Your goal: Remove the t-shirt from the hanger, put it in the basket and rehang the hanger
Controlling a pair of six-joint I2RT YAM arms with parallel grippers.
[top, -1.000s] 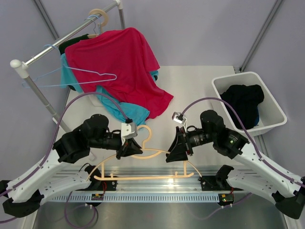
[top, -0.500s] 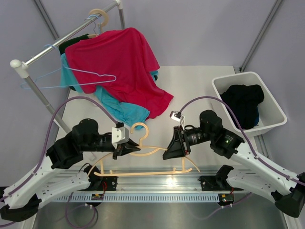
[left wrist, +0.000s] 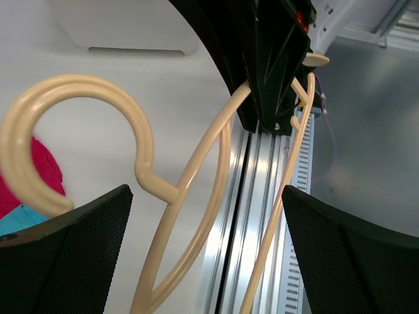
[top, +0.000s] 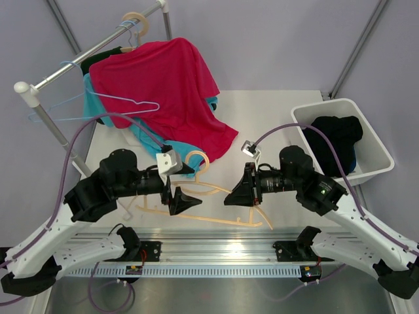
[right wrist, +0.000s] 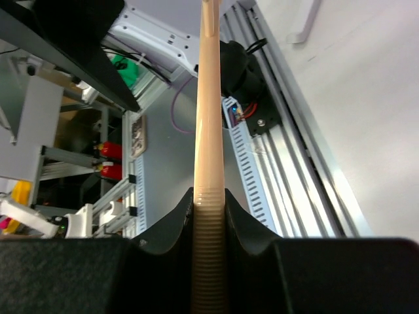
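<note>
**Right gripper clamped on bare hanger, left gripper standing wide**

- Right gripper (top: 237,195) is clamping the hanger (top: 226,221) on 1 shoulder arm. In the right wrist view the 2 fingers (right wrist: 163,226) are pressing together on the beige bar (right wrist: 209,98), which is running straight up out of the grip.
- Left gripper (top: 181,188) is holding its jaws far apart. In the left wrist view its 2 dark pads (left wrist: 72,252) are sitting at either edge, and the hanger's neck and hook (left wrist: 78,98) are passing between them without touching either.
- Hanger is hanging bare between the 2 grippers, over the near part of the bench (top: 262,111), with its hook (top: 198,159) pointing away from the arm bases. Cannot tell whether its far end is touching the bench.
- Black garment (top: 335,139) is lying bunched in the white bin (top: 359,180) at the right edge of the bench.
- Red t-shirt (top: 163,85) is draping from the rack rail (top: 85,55) at upper left, its hem resting on the bench over a teal garment (top: 163,154). A blue wire hanger (top: 124,104) is lying across it.
</note>
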